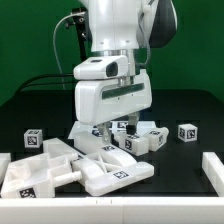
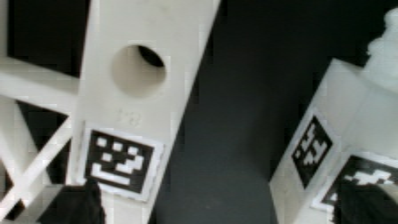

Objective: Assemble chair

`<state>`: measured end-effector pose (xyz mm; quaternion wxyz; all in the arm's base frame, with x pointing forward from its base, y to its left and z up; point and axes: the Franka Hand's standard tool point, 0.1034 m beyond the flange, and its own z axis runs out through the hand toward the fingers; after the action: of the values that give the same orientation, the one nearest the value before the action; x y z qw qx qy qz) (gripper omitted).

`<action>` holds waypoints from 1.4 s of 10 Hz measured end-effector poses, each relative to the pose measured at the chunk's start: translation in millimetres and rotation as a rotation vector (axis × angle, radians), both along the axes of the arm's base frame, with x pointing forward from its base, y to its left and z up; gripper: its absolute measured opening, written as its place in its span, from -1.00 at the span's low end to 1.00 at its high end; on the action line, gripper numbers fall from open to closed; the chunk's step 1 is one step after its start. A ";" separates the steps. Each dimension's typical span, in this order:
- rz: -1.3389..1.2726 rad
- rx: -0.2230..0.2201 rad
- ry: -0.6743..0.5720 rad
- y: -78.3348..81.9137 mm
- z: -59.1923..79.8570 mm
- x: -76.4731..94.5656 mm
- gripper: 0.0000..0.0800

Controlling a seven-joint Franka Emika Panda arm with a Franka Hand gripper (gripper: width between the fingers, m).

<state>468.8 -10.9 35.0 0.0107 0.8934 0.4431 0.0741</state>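
Note:
The chair lies as loose chunky white parts with black-and-white tags on the black table. A large hollow part sits at the front left. Small tagged blocks stand at the exterior view's left (image 1: 35,138) and right (image 1: 187,132). More pieces (image 1: 142,138) cluster under the arm. My gripper (image 1: 113,128) hangs low over this cluster, open, with nothing between its fingers. In the wrist view a long white part with a round hole (image 2: 139,65) and a tag (image 2: 119,158) lies close below. A second tagged white part (image 2: 343,125) lies beside it across a dark gap. My fingertips show there at the bottom left and right.
White raised rails border the table at the front left (image 1: 10,172), the front (image 1: 120,212) and the right (image 1: 212,168). A green wall stands behind. Black cables hang by the arm at the back left (image 1: 68,40).

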 end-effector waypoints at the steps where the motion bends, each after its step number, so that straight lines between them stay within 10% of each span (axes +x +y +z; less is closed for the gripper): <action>1: 0.000 0.000 0.000 0.0 0.0 0.0 0.62; 11: -0.064 0.008 0.079 -36.6 -27.6 -16.5 0.62; 13: -0.063 0.008 0.079 -36.3 -27.6 -16.4 -0.01; 14: -0.063 0.008 0.079 -36.3 -27.5 -16.4 -0.01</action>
<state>452.3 -47.2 7.5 -0.0080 0.9091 0.4146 0.0401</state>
